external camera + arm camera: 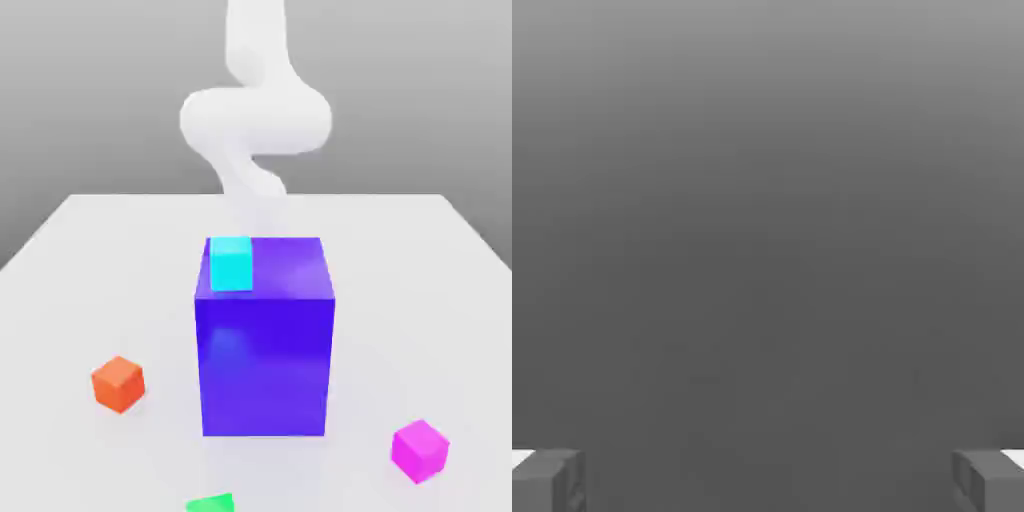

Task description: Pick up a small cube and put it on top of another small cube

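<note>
Exterior view, nearest first: taking the big blue-violet block (264,365) as the middle of our clock face, we see a green piece (212,504) between six and seven o'clock, cut by the picture's edge. Next we find the magenta-pink cube (420,451) at four o'clock, turned cornerwise on the pale table (400,300), well apart from the block. Between eight and nine o'clock we have the orange cube (118,384), also on the table and apart from the block. The block itself stands upright, and at eleven o'clock the cyan cube (231,264) appears to rest on its top. Farthest off, at twelve, we see the white arm (256,120), its lower end pale against the table. In the hand view, we see the gripper (768,482) with its jaws wide apart
</note>
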Controlling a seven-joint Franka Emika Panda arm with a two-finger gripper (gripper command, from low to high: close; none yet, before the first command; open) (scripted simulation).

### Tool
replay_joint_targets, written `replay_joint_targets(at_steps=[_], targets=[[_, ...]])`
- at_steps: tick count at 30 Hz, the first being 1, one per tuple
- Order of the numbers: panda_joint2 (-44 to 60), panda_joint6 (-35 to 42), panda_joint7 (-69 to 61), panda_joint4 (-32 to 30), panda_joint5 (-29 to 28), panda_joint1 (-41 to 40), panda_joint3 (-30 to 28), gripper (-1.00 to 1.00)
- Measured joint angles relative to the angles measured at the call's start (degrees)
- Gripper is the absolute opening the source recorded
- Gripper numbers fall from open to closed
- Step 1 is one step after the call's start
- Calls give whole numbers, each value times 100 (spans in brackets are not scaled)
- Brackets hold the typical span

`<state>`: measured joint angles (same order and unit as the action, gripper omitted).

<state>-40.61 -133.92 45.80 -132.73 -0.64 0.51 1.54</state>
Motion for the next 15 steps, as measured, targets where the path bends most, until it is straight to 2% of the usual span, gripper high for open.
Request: replay_joint_targets(at_steps=[15], targets=[[3150, -1290, 70, -573, -508, 388, 886, 0]])
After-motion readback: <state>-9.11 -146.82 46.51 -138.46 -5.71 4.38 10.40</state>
